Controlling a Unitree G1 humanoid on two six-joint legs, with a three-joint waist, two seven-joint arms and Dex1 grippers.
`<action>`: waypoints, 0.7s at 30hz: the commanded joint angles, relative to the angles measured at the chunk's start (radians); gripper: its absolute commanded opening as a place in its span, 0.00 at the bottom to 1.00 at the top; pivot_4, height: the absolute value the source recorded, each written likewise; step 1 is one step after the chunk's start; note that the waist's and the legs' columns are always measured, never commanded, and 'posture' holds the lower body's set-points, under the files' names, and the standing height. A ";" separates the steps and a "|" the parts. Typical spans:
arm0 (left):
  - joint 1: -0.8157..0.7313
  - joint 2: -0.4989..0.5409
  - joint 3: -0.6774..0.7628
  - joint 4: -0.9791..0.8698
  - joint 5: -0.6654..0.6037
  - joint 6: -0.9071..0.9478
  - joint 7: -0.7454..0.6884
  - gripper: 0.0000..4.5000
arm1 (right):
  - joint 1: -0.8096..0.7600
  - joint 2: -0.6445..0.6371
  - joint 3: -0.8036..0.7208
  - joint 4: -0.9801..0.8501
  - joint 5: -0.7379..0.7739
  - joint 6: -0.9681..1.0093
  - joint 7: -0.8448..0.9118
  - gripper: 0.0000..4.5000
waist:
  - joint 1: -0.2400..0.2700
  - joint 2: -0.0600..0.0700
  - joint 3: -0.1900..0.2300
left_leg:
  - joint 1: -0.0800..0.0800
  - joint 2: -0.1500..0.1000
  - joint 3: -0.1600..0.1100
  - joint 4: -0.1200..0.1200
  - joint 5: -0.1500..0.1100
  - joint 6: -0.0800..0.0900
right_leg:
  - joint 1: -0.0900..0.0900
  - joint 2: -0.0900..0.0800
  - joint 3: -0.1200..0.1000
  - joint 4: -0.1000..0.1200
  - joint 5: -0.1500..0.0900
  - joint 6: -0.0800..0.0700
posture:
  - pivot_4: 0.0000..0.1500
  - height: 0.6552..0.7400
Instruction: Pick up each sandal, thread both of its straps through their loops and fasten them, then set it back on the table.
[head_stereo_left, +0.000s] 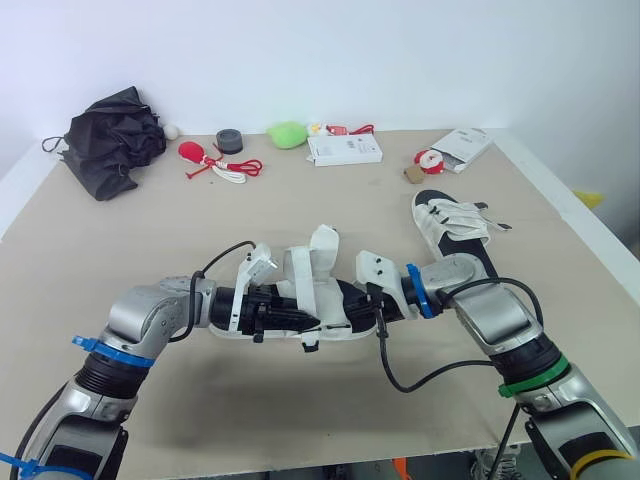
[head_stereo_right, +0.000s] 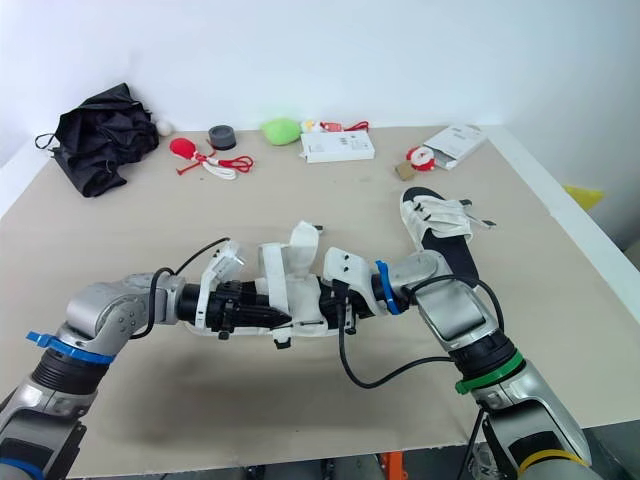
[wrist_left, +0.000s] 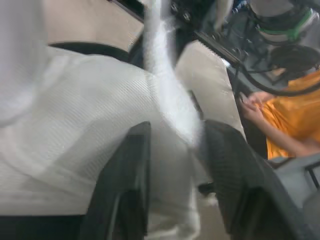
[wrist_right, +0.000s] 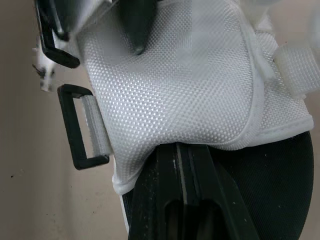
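Note:
A white-strapped sandal with a black sole rests on the table's middle, between my two grippers. My left gripper comes in from the left and, in the left wrist view, is opening around one of its white straps. My right gripper is shut on the edge of the sandal's white mesh flap from the right. A black loop hangs from that flap with no strap through it. A second sandal lies on the table at the right, its straps crossed over it.
Along the table's far edge lie a black fabric bundle, red-and-white bits, a dark tape roll, a green lump, a white box and a packet. A person in orange sits by the table's near edge.

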 joint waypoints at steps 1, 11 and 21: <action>-0.047 0.032 0.078 -0.013 -0.103 0.101 -0.028 0.57 | 0.030 -0.005 0.064 0.047 -0.039 0.016 -0.006 0.00 | 0.000 0.000 0.000 | 0.000 0.000 0.000 0.000 0.000 0.000 | 0.000 0.000 0.000 0.000 0.000 0.000 | 1.00 1.00; 0.063 0.406 0.078 -0.155 -0.124 0.070 -0.342 0.57 | 0.027 -0.013 0.066 0.055 -0.043 0.001 0.009 0.00 | 0.002 0.003 0.001 | -0.003 0.004 0.001 -0.001 -0.002 -0.004 | -0.005 0.008 0.001 0.000 -0.003 -0.004 | 1.00 1.00; 0.370 0.201 0.050 -0.299 0.060 -0.216 -0.094 0.57 | 0.028 -0.009 0.068 0.051 -0.040 0.006 0.011 0.00 | 0.007 0.002 0.001 | -0.003 0.006 0.002 0.000 -0.003 -0.005 | -0.007 0.006 0.003 0.001 -0.002 -0.004 | 1.00 1.00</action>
